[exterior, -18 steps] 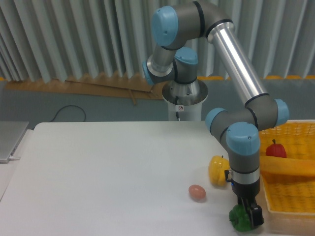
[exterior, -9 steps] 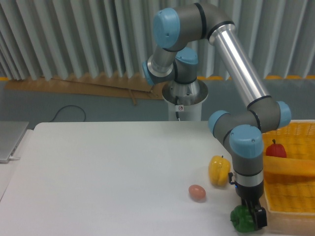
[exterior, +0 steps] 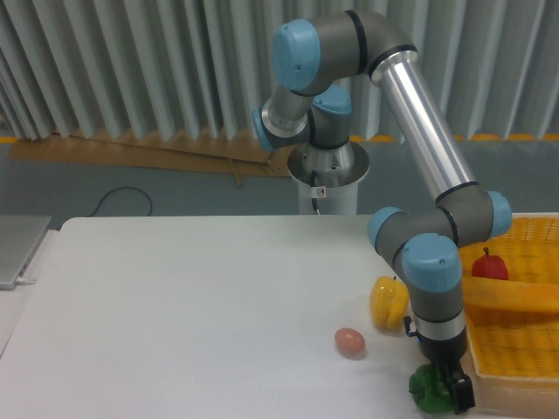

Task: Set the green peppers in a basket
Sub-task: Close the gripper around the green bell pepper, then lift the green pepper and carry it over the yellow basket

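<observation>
Gripper (exterior: 447, 388) dropped a bit lower toward the bottom edge over the last second, after drifting slightly right mid-way and then coming back left a little. Green bell pepper (exterior: 431, 389) went with it, now sitting marginally lower and right of where it was a second ago, touching the gripper's left side. Wrist now covers less of the yellow bell pepper (exterior: 388, 302); more of it shows.
</observation>
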Tool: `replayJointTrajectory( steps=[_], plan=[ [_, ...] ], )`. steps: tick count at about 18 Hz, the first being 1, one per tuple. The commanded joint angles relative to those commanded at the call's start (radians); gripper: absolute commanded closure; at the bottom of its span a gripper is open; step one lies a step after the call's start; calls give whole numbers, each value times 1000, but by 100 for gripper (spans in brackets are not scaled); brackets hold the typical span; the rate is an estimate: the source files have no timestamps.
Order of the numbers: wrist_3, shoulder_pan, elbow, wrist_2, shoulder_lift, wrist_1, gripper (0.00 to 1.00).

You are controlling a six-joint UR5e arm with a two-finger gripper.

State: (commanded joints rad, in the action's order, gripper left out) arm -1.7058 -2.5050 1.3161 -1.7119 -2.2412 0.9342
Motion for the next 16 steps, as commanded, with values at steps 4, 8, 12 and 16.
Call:
replayJointTrajectory(
  steps=[4, 8, 12, 16],
  plan=[
    [23, 9, 2, -3, 2, 2, 16],
    [28, 12, 3, -3, 5, 2, 41],
    [26, 12, 6, -2, 9, 3, 44],
    [25, 11, 11, 3, 32, 6, 44]
  ],
)
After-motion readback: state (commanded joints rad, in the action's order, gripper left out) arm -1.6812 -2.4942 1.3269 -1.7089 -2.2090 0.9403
